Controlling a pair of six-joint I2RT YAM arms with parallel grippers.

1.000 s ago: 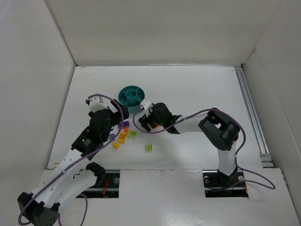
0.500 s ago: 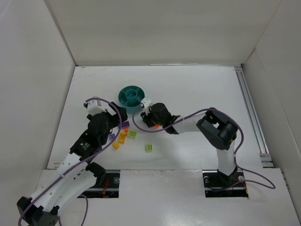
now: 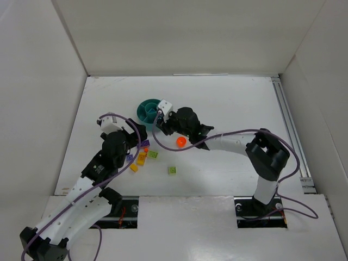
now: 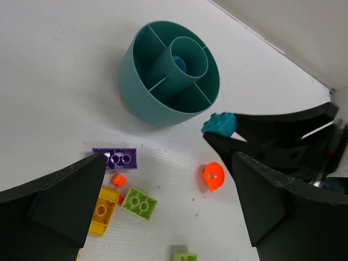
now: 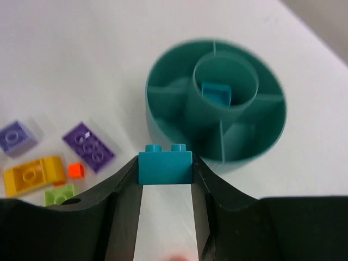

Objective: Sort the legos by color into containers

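Right wrist view is showing our right gripper (image 5: 166, 184) clenching a teal brick (image 5: 165, 167) by its ends, studs up, just short of the near wall of the teal dish (image 5: 159, 126). In the left wrist view we are seeing a sliver of white between brick and wall, so they are sitting close but apart, the brick riding about level with the rim. A second teal brick (image 5: 216, 93) is lying in the central well (image 5: 198, 76).

Our left gripper (image 4: 168, 185) is hanging with fingers spread wide, grasping nothing, by a bunch of loose pieces: a purple brick (image 4: 115, 158), a small orange piece (image 4: 118, 179), a yellow brick (image 4: 101, 215) and a lime green brick (image 4: 139, 200), all on the table just beside the dish. The rounded orange-red piece (image 4: 213, 176) is lying alone near the right gripper's fingers, and a second lime green brick (image 3: 172, 171) is lying nearer our bases, apart from the bunch.

From the top external view, bare tabletop (image 3: 234, 103) is running from the dish to the back wall (image 3: 185, 38) and out to the rail (image 3: 288, 128) along the right edge.
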